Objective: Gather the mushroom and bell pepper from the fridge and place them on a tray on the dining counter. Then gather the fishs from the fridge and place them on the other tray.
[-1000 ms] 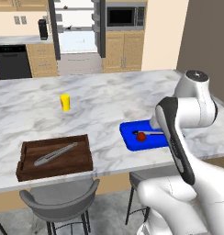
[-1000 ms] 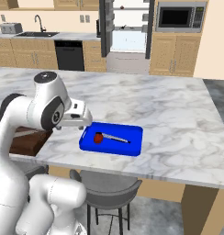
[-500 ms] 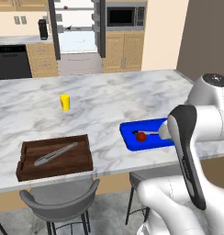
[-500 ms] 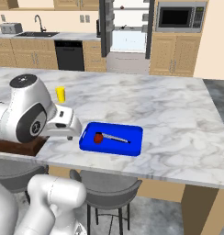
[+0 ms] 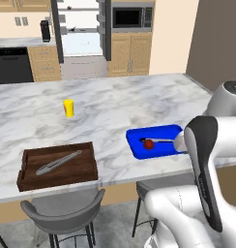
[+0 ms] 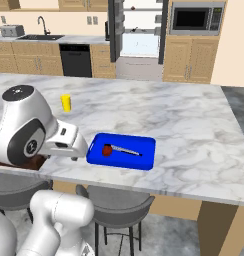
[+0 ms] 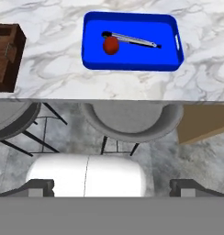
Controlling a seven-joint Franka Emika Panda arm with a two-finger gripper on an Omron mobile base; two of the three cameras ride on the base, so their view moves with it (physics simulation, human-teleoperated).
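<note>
Hanging off the near side of the blue tray [image 7: 132, 63], out past the table [image 5: 120, 104] edge and above a stool [image 7: 132, 120], the claw [image 7: 113, 187] has its jaws spread wide with nothing between them.

The bell pepper [image 7: 111, 45] sits inside the blue tray, toward its brown-tray end. A slim silvery thing [image 7: 134, 40] lies touching it. It looks like a pair of tongs. Another pair of tongs lies in the brown tray [image 5: 57, 180], well apart from the blue tray along the same table edge. I cannot make out the mushroom; a dark speck at the silvery thing's end might be it.

Risks from here, as I judge them:
- Reaching for the silvery thing could nudge the pepper, which could roll against the low rim.
- A grasp centred badly on so thin a body could slip or drag the tray toward the table edge.
- Swinging toward the open fridge [image 5: 83, 43], far beyond the blue tray, the elbow could sweep the yellow cup [image 5: 68, 107].
</note>
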